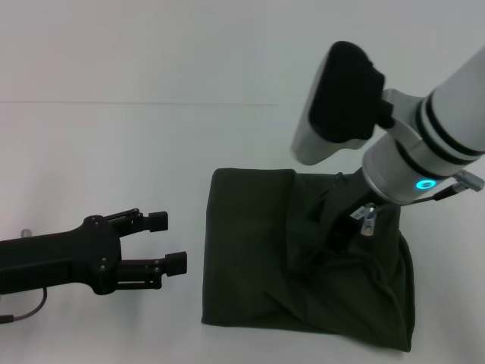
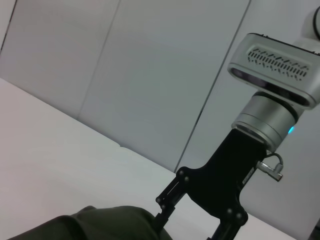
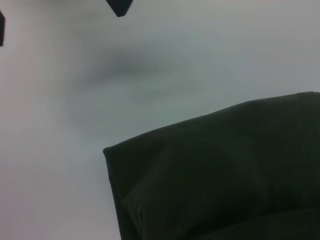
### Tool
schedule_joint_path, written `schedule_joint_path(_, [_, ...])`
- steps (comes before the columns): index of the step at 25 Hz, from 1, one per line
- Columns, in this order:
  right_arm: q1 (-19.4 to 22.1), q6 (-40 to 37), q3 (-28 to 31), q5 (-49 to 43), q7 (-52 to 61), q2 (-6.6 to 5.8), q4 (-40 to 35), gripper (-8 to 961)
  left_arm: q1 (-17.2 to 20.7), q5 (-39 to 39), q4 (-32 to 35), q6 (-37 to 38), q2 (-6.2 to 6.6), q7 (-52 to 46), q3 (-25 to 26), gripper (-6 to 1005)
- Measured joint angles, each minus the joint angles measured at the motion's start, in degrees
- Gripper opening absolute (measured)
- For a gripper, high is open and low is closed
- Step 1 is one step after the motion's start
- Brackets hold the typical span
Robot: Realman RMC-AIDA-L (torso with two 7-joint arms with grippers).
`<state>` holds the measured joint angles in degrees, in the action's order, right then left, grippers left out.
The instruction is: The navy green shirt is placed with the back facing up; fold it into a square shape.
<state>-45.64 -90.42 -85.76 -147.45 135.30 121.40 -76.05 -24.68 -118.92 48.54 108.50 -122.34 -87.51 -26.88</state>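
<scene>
The navy green shirt (image 1: 303,265) lies folded into a rough rectangle on the white table, plain side up, with creases and a bunched ridge near its middle. My right gripper (image 1: 327,243) points down onto that ridge, jaws spread; in the right wrist view its dark fingertips (image 3: 119,6) stand apart over bare table, beside a folded corner of the shirt (image 3: 225,175). Nothing shows between them. My left gripper (image 1: 170,241) hovers open just left of the shirt's left edge, holding nothing. The left wrist view shows the shirt (image 2: 100,225) low in front.
The white table (image 1: 114,152) stretches around the shirt on the left and far side. A pale wall (image 2: 150,75) rises behind the table's far edge.
</scene>
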Motion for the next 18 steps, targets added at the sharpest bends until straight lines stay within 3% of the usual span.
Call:
schedule_joint_path(6, [-3.60,-0.17,-3.84,-1.60,4.66,0.11,4.13,760,0.08,0.31,-0.20,-0.28,-0.08,-0.12,0.41,949])
schedule_joint_path(11, [-3.45,0.55,-7.92,-1.72,4.34,0.14,4.97,760,0.48,0.49,-0.40,-0.52,-0.20,0.35,0.43,949])
schedule_joint_path(18, [-2.70,3.49,-8.71,-1.56,-0.68,0.07,5.67,760,0.94,0.59,-1.11,-0.85,-0.48,2.93,1.12,949])
